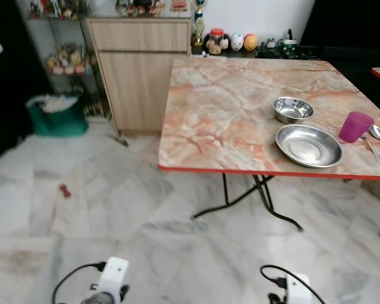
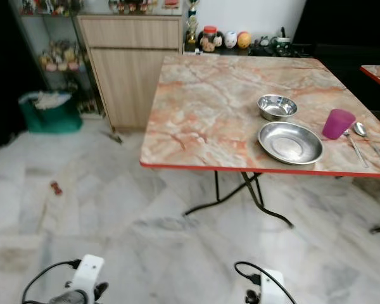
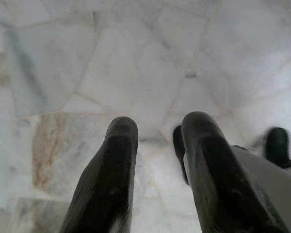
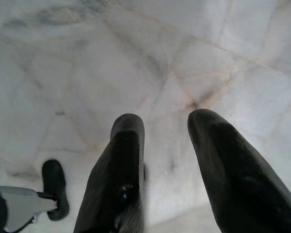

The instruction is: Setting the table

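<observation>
Your table things sit together near the right front of the table (image 1: pixel 228 107).

You have a big shiny plate (image 1: pixel 308 145) lying flat close to the front edge. A small shiny bowl (image 1: pixel 292 109) stands just behind it, right side up. A purple cup (image 1: pixel 356 126) stands upright just to the right of the plate. A spoon (image 1: pixel 375 142) lies flat beside the cup, its round end pointing away from you.

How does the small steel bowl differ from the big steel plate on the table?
The bowl is smaller and deeper; the plate is wider and shallower. The bowl sits farther from the table's red front edge, while the plate lies close to it, beside the purple cup. Both are shiny metal, upright and empty.
</observation>
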`<state>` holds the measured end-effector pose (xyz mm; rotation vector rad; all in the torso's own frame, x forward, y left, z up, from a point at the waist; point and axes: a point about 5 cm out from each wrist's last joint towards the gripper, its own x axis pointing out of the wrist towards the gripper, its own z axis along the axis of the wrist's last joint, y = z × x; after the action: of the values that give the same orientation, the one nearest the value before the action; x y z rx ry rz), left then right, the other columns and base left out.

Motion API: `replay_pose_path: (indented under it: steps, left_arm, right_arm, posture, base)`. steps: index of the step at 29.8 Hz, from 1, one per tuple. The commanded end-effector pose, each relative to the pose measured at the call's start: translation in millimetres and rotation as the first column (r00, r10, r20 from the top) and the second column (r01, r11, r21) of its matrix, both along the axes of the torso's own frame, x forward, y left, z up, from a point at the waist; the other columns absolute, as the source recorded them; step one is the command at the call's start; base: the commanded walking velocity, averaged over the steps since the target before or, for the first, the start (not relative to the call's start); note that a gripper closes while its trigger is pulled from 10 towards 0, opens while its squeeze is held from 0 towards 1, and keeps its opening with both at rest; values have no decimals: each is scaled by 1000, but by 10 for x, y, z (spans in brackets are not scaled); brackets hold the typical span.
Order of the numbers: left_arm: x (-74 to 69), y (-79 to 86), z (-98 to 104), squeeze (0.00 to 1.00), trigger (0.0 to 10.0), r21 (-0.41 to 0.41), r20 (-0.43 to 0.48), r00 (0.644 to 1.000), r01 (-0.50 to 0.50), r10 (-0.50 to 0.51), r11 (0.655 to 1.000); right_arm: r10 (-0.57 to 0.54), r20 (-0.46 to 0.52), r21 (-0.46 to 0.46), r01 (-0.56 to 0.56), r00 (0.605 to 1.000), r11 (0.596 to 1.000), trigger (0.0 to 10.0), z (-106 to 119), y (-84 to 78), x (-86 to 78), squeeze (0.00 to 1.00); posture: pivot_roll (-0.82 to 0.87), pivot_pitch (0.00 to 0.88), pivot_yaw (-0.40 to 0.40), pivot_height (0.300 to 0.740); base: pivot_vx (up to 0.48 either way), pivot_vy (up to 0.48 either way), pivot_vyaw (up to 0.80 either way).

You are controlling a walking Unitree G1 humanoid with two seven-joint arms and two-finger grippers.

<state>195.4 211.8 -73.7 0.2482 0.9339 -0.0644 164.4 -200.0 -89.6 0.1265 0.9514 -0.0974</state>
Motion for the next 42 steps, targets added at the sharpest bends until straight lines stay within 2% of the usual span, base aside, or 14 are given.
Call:
replay_pose_path:
  steps: [1,9,17,29,37,40,42]
  left_arm:
    - [21,-58,-1,0,10000,-16,0,1000,6,-6,1000]
    - [65,-77,20,0,10000,-19,13,1000,13,-13,1000]
    - [103,-86,40,0,10000,-18,23,1000,21,-21,1000]
    - [204,-110,97,0,10000,-33,57,998,27,-26,999]
    - [272,-116,143,0,10000,-54,90,995,36,-31,998]
    - [275,-118,145,0,10000,-55,91,995,35,-30,998]
    - [282,-119,150,0,10000,-56,97,995,33,-27,998]
  right_arm:
    - [-5,3,-18,5,1000,1000,10000,8,-64,-10,0]
    - [20,-5,-23,-20,1000,1000,10000,5,-60,-15,0]
    - [9,-4,-12,-9,1000,1000,10000,3,-51,-13,0]
    - [-69,-2,-8,69,998,998,10000,4,-68,-10,0]
    - [-87,8,-8,87,996,996,10000,10,-73,-1,0]
    - [-109,-6,-1,109,994,994,10000,0,-73,-17,0]
    - [-84,-16,-22,84,996,996,10000,-2,-80,-20,0]
  posture:
    - [113,0,-33,740]
    - [115,0,-35,740]
    - [119,0,-34,740]
    - [125,0,-35,740]
    - [126,0,-34,740]
    - [126,0,-34,740]
    - [119,0,-30,740]
  base:
    - [0,-315,0]
    - [0,-308,0]
    - [0,-290,672]
    - [0,-270,0]
    - [0,0,0]
    - [0,0,-665]
    - [0,0,-675]
